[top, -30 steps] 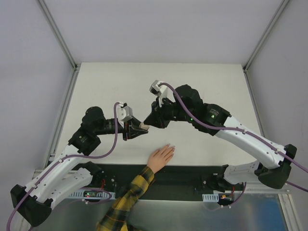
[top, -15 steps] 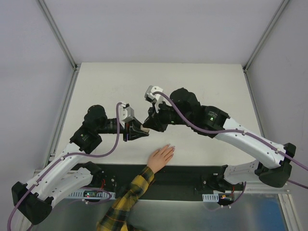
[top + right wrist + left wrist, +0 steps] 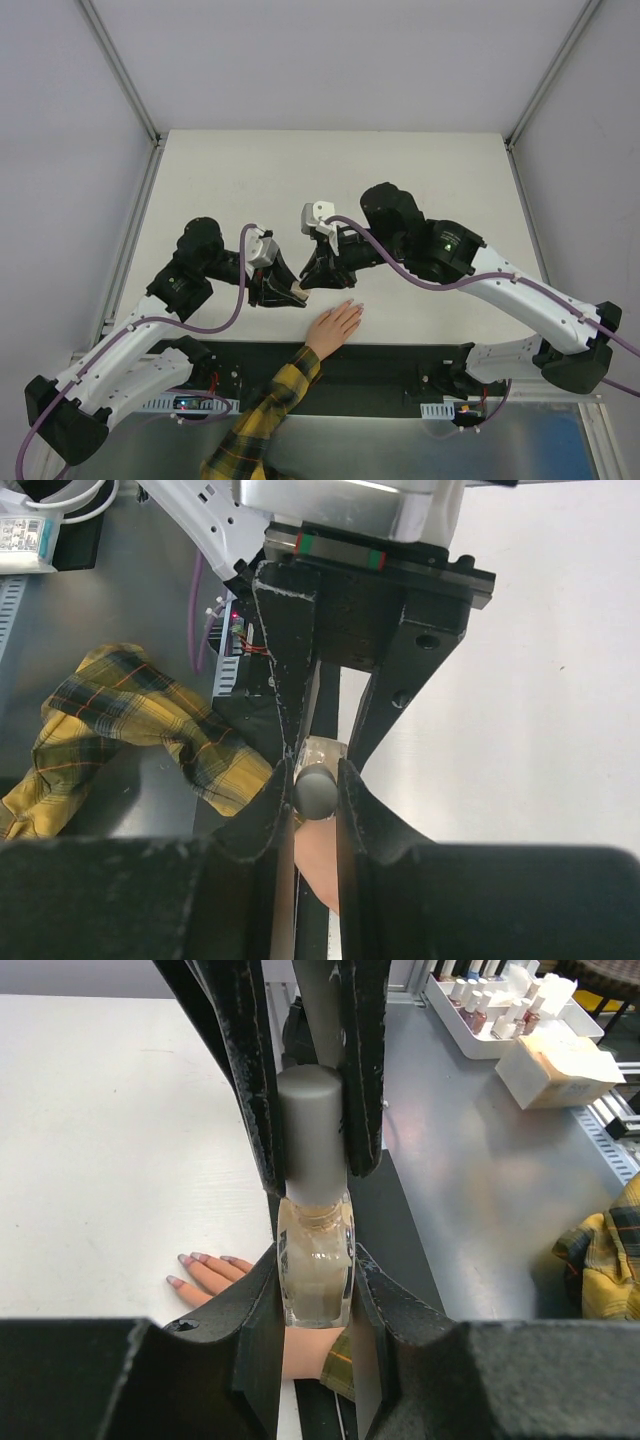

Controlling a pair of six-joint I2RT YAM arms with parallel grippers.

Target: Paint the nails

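A light-skinned hand [image 3: 333, 327] in a yellow-and-black plaid sleeve [image 3: 262, 417] lies flat at the table's near edge. Its pale lilac nails [image 3: 190, 1258] point toward the far side of the table. My left gripper [image 3: 292, 293] is shut on a small beige polish bottle [image 3: 316, 1275] and holds it just above and left of the hand. My right gripper [image 3: 312, 282] is shut on the bottle's grey cap [image 3: 316, 791]. The cap also shows in the left wrist view [image 3: 312, 1130], still on the bottle.
A white tray of polish bottles [image 3: 490, 1005] and a pale box [image 3: 562, 1065] sit on the grey bench beyond the table. A black strip [image 3: 400, 362] runs along the table's near edge. Metal frame posts [image 3: 130, 90] stand at the far corners.
Both grippers have moved together toward the near edge, bringing the bottle closer to the hand. The hand has not moved.
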